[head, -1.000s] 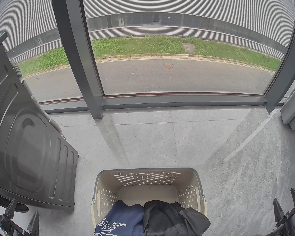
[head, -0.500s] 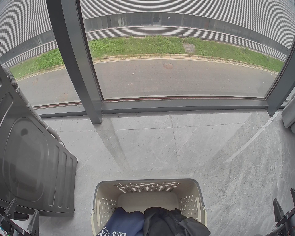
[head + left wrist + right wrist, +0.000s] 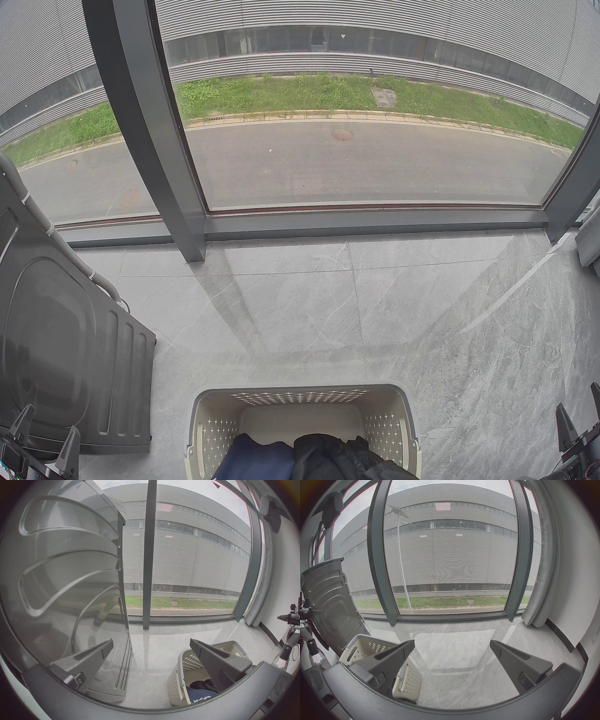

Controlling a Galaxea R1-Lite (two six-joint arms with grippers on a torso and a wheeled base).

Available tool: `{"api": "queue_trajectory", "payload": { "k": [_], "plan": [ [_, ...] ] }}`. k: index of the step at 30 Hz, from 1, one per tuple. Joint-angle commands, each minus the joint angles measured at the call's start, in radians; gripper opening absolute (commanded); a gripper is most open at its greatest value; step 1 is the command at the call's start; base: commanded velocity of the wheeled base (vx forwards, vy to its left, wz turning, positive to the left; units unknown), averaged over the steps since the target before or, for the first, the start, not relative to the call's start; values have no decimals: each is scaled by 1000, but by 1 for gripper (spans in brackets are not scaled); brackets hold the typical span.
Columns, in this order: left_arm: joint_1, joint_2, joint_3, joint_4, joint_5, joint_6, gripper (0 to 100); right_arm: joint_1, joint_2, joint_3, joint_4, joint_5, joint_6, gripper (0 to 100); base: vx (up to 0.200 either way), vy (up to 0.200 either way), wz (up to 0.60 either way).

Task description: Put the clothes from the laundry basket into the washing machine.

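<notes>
Two garments, a navy one [image 3: 256, 461] and a black one [image 3: 337, 459], lay heaped in the near end of the cream laundry basket [image 3: 300, 395] on the tiled floor [image 3: 350, 312]. The washing machine [image 3: 62, 369] stood just left of it. The left claw [image 3: 50, 425] and right claw [image 3: 578, 400] hung released and empty at either side, seemingly readied for a first grab.

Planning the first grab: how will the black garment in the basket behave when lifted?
The black garment lies crumpled in folds, so it will likely droop and trail. It touches the blue garment beside it in the basket, so it may drag that along.
</notes>
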Motion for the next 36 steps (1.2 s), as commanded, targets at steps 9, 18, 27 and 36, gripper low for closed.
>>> {"api": "queue_trajectory", "payload": {
  "k": [9,18,27,36],
  "plan": [
    [0,-18,16,0,0,0,100,0,-16,18,0,0,0,100,0,0,0],
    [0,-18,16,1,0,0,100,0,-16,18,0,0,0,100,0,0,0],
    [-2,-18,16,1,0,0,100,0,-16,18,0,0,0,100,0,0,0],
    [0,-18,16,1,0,0,100,0,-16,18,0,0,0,100,0,0,0]
  ]
}}
